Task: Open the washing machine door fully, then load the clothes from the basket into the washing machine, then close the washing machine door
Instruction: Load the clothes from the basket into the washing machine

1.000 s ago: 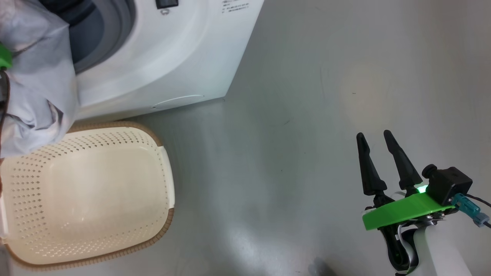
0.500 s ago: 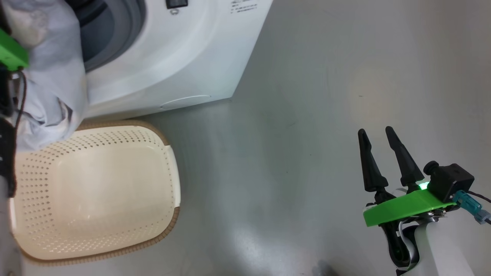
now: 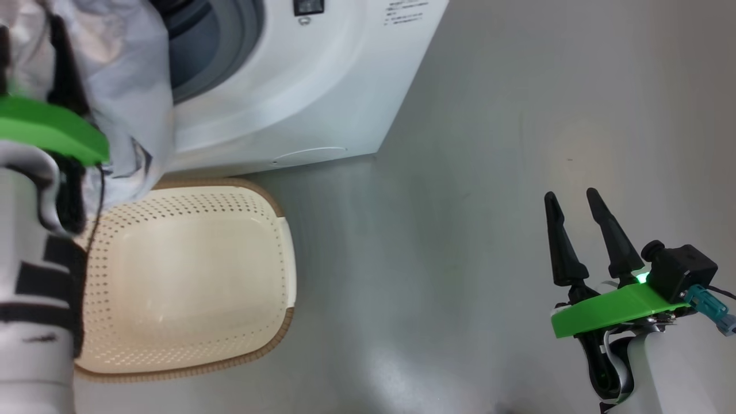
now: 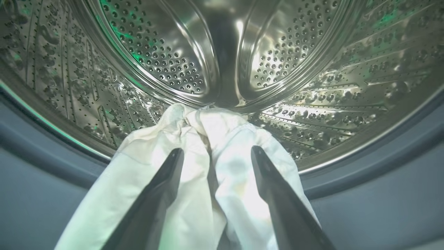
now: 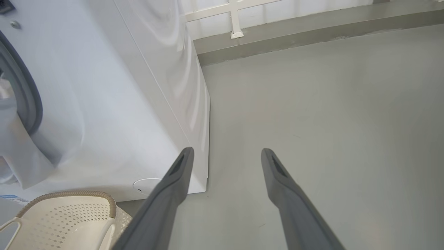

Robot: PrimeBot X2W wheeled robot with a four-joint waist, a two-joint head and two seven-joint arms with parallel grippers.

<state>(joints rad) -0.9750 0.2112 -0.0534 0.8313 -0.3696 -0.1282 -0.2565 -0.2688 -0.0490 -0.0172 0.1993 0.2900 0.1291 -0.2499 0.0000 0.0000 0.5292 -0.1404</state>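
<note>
The white washing machine [image 3: 299,86] stands at the top of the head view; its door is out of view. A white garment of the clothes [image 3: 126,86] hangs over the lower lip of the opening, down toward the basket [image 3: 230,185], which holds nothing. In the left wrist view my left gripper [image 4: 216,151] is open at the mouth of the steel drum [image 4: 166,52]. The white garment [image 4: 208,139] lies bunched between and under its fingers, draped across the grey gasket [image 4: 381,166]. My right gripper [image 3: 571,194] [image 5: 227,150] is open over bare floor, well right of the machine.
My left forearm [image 3: 34,287], with its green wrist plate [image 3: 52,129], crosses the basket's left side. Grey floor [image 3: 460,230] spreads to the right of the machine. A low ledge with a white railing [image 5: 236,21] runs behind it. A blue label [image 5: 10,198] marks the machine's lower corner.
The whole head picture has shifted right, so the camera moved. My left wrist and forearm have come further into view and lower against the machine. The right gripper has stayed put.
</note>
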